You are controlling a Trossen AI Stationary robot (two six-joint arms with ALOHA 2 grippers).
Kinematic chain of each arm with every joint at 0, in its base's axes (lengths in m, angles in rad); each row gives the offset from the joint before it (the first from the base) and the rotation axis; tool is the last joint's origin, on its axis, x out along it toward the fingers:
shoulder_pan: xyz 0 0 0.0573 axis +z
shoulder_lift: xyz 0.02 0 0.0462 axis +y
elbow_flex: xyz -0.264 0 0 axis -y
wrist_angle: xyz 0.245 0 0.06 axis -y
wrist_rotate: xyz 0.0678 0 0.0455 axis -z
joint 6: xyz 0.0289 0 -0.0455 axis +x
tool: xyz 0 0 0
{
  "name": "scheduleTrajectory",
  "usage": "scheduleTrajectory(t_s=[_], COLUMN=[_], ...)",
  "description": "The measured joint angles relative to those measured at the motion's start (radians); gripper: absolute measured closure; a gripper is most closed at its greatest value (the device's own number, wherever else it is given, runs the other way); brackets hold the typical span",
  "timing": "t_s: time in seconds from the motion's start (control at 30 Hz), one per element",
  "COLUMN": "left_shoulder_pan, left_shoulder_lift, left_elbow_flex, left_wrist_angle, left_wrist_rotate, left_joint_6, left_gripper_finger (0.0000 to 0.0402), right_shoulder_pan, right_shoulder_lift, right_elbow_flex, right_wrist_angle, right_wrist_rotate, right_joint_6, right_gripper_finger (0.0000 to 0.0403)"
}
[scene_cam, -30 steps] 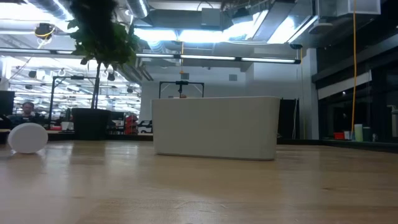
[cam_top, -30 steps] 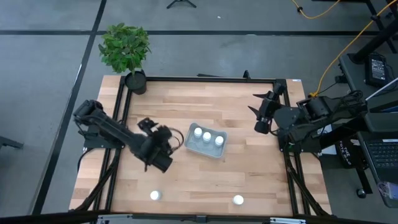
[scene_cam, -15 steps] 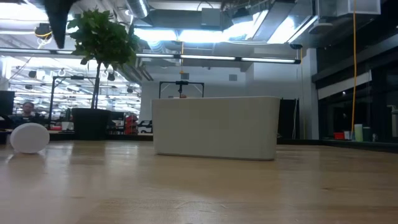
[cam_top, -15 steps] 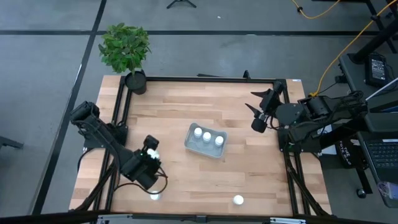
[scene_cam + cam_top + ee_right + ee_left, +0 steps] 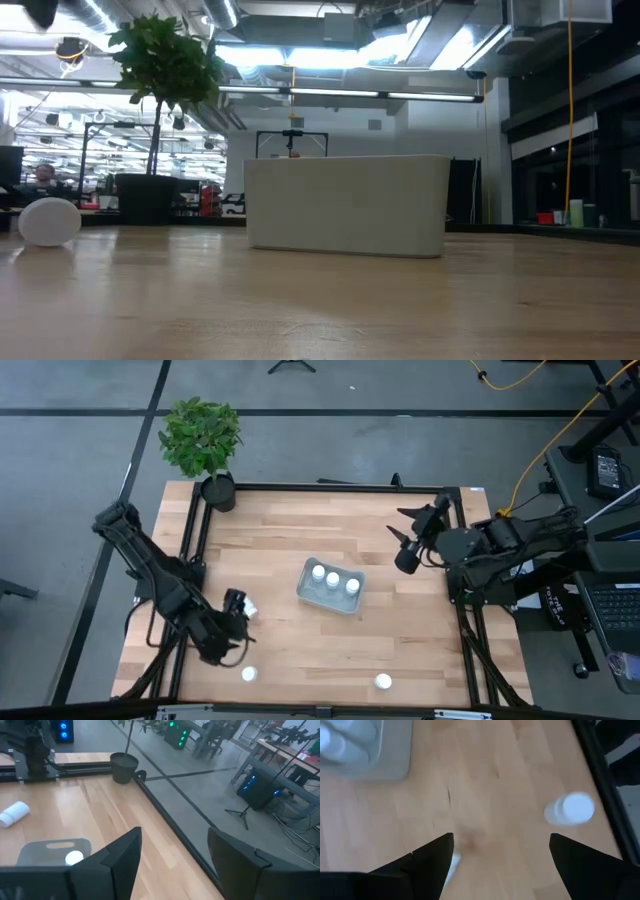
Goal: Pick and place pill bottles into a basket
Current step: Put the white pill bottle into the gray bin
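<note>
The left gripper (image 5: 232, 622), fingers spread and empty, is swinging away from the pale grey-blue shallow plastic basket (image 5: 304, 593) at frame centre, into the lower left. It is closing on the small white capped pill bottles (image 5: 248, 674) loose along the bottom edge; three already stand in the basket. The right gripper (image 5: 408, 541), also spread, is waiting upper right.

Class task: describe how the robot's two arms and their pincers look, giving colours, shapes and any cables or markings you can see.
Both arms are black and built of jointed segments. The left pincer ends in two broad, flat, matte black fingers tapering to points, and the right pincer looks the same. A thin dark cable loops beside the left arm in the high view. No markings are legible.
</note>
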Motion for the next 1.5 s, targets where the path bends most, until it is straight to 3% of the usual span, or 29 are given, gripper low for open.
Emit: scheduleTrajectory(t_s=[0.27, 0.43, 0.6, 1.07, 1.33, 1.5], left_shoulder_pan=[0.022, 0.094, 0.208, 0.485, 0.509, 0.485], left_shoulder_lift=[-0.221, -0.291, -0.275, -0.177, -0.112, -0.092], left_elbow_flex=[-0.270, -0.348, -0.359, -0.373, -0.373, -0.374], left_wrist_angle=[0.076, 0.108, 0.139, 0.165, 0.223, 0.263], left_wrist_rotate=[0.129, 0.226, 0.350, 0.478, 0.533, 0.499], left_joint_6=[0.126, 0.278, 0.342, 0.402, 0.443, 0.578], left_gripper_finger=[0.0080, 0.0080, 0.0080, 0.0080, 0.0080, 0.0080], right_shoulder_pan=[0.000, 0.000, 0.000, 0.000, 0.005, 0.016], right_shoulder_lift=[0.075, 0.117, 0.147, 0.177, 0.177, 0.177], right_elbow_flex=[0.000, 0.000, 0.000, 0.000, 0.000, 0.000], right_wrist_angle=[0.063, 0.139, 0.208, 0.278, 0.271, 0.263], right_wrist_rotate=[0.003, 0.003, 0.003, 0.002, -0.010, -0.018], right_joint_6=[0.003, 0.003, 0.003, 0.001, -0.005, -0.031], right_gripper_finger=[0.0173, 0.0173, 0.0173, 0.0173, 0.0173, 0.0173])
